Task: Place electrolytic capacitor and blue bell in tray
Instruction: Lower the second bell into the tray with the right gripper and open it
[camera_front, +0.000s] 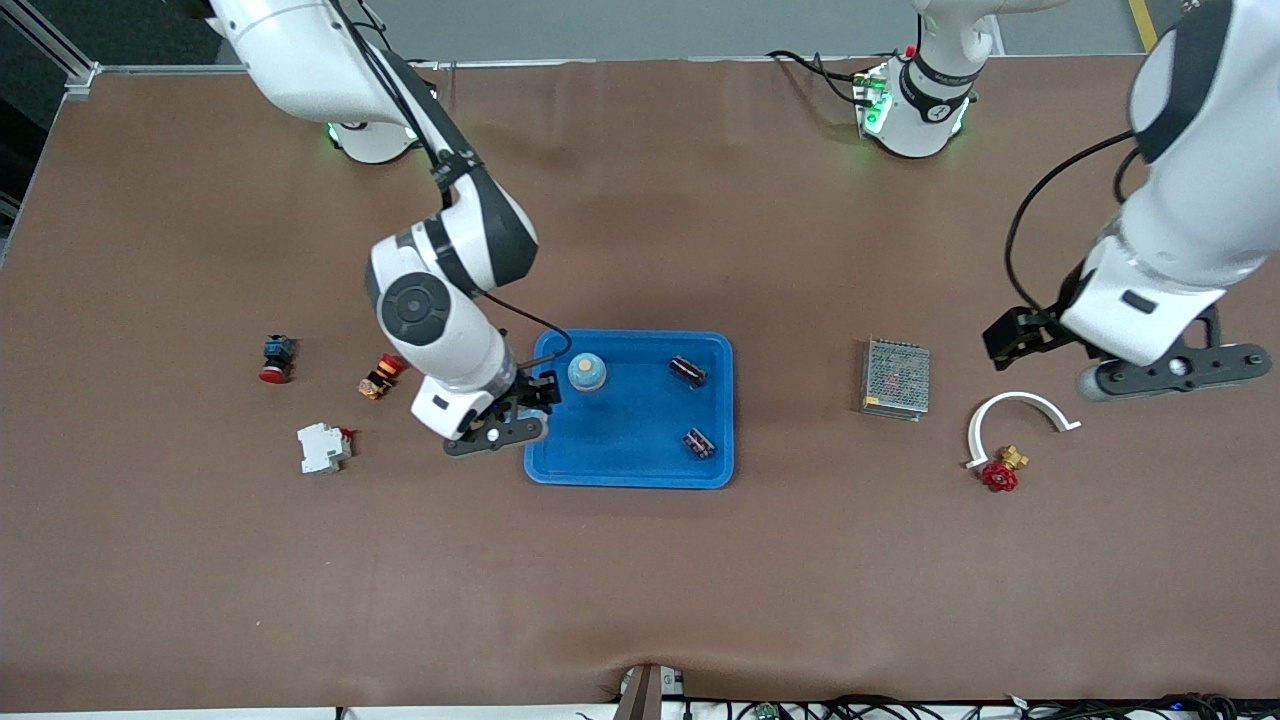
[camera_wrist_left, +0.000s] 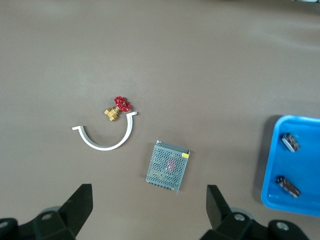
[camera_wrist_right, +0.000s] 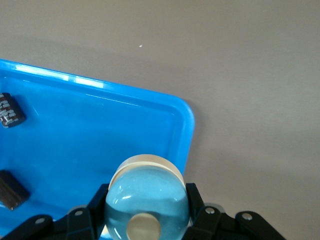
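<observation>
Right gripper: you have it over the edge of the tray on the right arm's side, fingers closed on the blue bell.
Blue bell: pale blue dome with a cream rim and knob, clamped between your right fingers, just inside the tray's rim.
Tray: bright blue, shallow, rounded corners; it spreads out from your right gripper toward the left arm's end of the table.
Electrolytic capacitors: two dark cylinders lie in the tray, well apart from your right gripper, along the tray's side toward the left arm. One lies farther from the front camera, the other nearer.
Left gripper: waiting in the air with fingers spread wide and nothing between them, over bare table at the left arm's end.
Grey mesh box: on the table between your left gripper and the tray.
White curved clip: on the table close under your left gripper.
Red-handled brass valve: touching one end of the clip.
White breaker, orange-and-red switch, red push button: on the table beside your right gripper, toward the right arm's end.
</observation>
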